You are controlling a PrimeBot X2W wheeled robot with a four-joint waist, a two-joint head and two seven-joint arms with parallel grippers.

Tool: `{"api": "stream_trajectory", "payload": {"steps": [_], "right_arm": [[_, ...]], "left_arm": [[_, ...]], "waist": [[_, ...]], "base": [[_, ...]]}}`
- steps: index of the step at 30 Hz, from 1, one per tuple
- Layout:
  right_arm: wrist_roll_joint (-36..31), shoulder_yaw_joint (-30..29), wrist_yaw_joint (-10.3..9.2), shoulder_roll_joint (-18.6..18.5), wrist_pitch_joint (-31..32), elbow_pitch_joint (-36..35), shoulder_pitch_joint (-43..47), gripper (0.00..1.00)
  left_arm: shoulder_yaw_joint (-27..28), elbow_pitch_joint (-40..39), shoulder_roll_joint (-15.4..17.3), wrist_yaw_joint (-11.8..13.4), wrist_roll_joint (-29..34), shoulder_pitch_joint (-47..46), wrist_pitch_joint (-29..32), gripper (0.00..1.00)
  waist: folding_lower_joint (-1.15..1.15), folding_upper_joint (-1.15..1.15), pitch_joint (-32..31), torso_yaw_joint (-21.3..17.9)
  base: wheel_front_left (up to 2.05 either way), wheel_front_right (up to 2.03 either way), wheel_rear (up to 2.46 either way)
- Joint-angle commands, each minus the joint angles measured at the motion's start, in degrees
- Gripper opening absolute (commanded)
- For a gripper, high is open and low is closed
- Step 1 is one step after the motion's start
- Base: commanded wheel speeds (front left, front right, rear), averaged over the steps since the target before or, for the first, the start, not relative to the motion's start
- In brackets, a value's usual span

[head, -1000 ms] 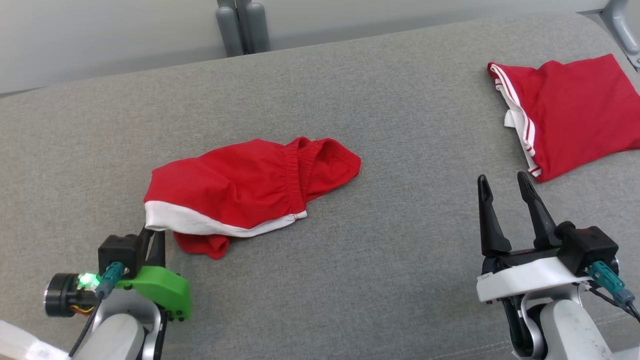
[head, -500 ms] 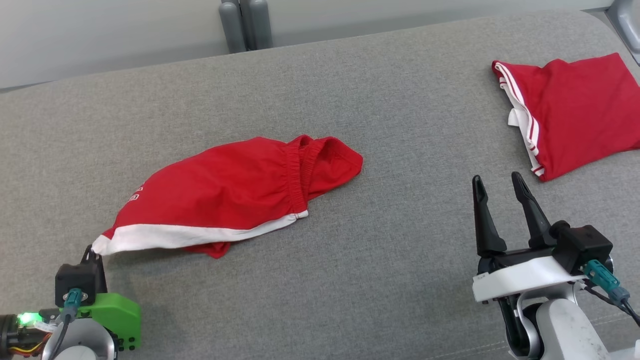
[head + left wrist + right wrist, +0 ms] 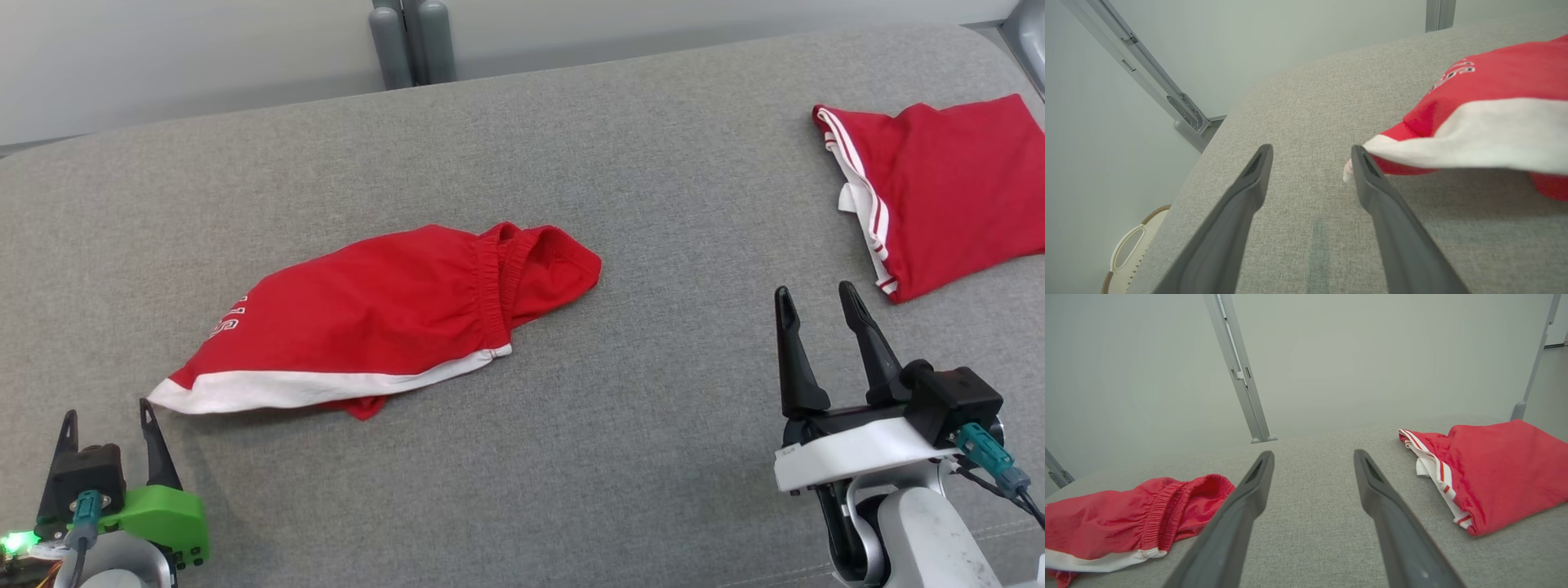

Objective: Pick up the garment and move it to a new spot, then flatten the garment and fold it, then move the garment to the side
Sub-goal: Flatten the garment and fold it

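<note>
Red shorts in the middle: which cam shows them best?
Head view: the whole red shorts lie in frame, waistband to white hem. Left wrist view gives the white hem corner close up. Right wrist view catches the waistband end, the rest cut by the frame edge.

Red shorts [image 3: 384,314] (white hem, elastic waistband) lie rumpled and partly spread at the grey surface's middle.

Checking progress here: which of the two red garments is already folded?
The red garment with striped white trim at far right, a neat folded block; the red shorts in the middle lie rumpled.
</note>
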Motion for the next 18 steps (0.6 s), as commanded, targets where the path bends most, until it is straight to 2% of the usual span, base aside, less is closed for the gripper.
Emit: {"api": "stream_trajectory", "payload": {"steps": [1, 8, 14, 18], "right_arm": [[-0.17, -0.03, -0.02, -0.07, -0.16, 0.15, 0.01, 1.00], [-0.61, -0.19, -0.02, -0.07, -0.16, 0.36, 0.34, 1.00], [-0.78, 0.12, -0.02, -0.07, -0.16, 0.67, 0.28, 1.00], [-0.55, 0.16, -0.02, -0.07, -0.16, 0.81, 0.36, 1.00]], "left_arm": [[0.66, -0.35, -0.13, 0.38, 0.04, 0.91, -0.50, 1.00], [4.68, -6.13, -1.00, 1.03, 2.14, 2.34, -1.02, 1.00], [6.14, -12.44, -3.68, -0.76, 4.66, 3.89, -0.94, 1.00], [5.84, -15.49, -6.45, -3.20, 5.56, 5.00, -0.91, 1.00]], "waist": [[0.00, 0.00, -0.31, 0.42], [0.00, 0.00, -1.00, 1.73], [0.00, 0.00, -1.49, 2.64], [0.00, 0.00, -2.24, 3.16]], "base": [[0.00, 0.00, 0.00], [0.00, 0.00, 0.00], [0.00, 0.00, 0.00], [0.00, 0.00, 0.00]]}}
